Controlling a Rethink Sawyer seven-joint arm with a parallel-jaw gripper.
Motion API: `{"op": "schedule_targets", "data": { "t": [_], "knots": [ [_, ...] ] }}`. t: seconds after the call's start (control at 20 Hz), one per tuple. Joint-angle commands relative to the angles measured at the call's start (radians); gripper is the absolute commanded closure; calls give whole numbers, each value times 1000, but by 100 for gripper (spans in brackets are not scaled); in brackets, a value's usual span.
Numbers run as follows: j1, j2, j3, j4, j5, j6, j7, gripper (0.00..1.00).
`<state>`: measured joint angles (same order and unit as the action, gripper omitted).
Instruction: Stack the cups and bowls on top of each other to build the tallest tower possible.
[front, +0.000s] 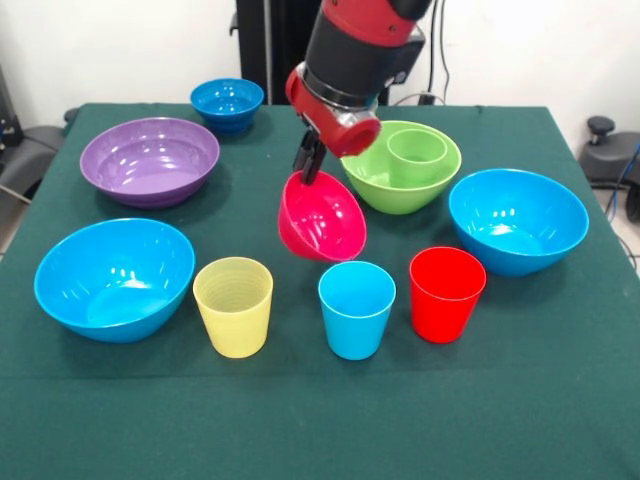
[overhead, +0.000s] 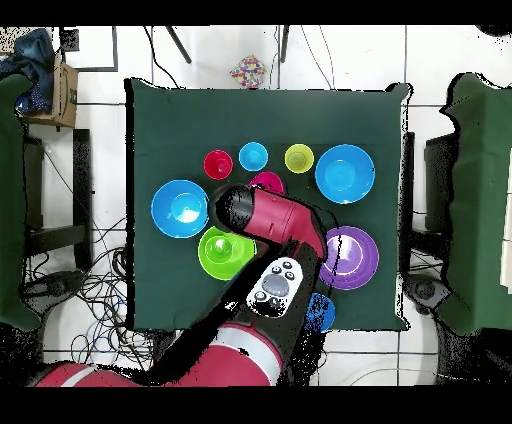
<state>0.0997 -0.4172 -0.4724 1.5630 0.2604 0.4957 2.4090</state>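
Observation:
My gripper (front: 311, 165) is shut on the rim of the small pink-red bowl (front: 322, 218) and holds it tilted above the table, just left of the lime-green bowl (front: 385, 188). The green cup (front: 417, 150) stands inside the lime-green bowl. The pale yellow cup (front: 233, 306), light blue cup (front: 356, 309) and red cup (front: 446, 293) stand in a row near the front. In the overhead view the arm hides my gripper. Only an edge of the pink-red bowl (overhead: 268, 181) shows there, next to the light blue and pale yellow cups.
A large light blue bowl (front: 114, 277) sits front left and another (front: 517, 220) at the right. The purple bowl (front: 150, 160) is back left, with the small dark blue bowl (front: 227, 103) behind it. The green cloth runs well out in front of the cups.

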Motion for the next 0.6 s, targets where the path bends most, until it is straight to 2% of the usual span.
{"op": "schedule_targets", "data": {
  "t": [0.05,0.25,0.6],
  "knots": [
    [14,-53,4,77,17,48,181,100],
    [49,-96,-47,88,0,129,175,100],
    [62,-139,-75,104,-10,186,142,100]
  ]
}}
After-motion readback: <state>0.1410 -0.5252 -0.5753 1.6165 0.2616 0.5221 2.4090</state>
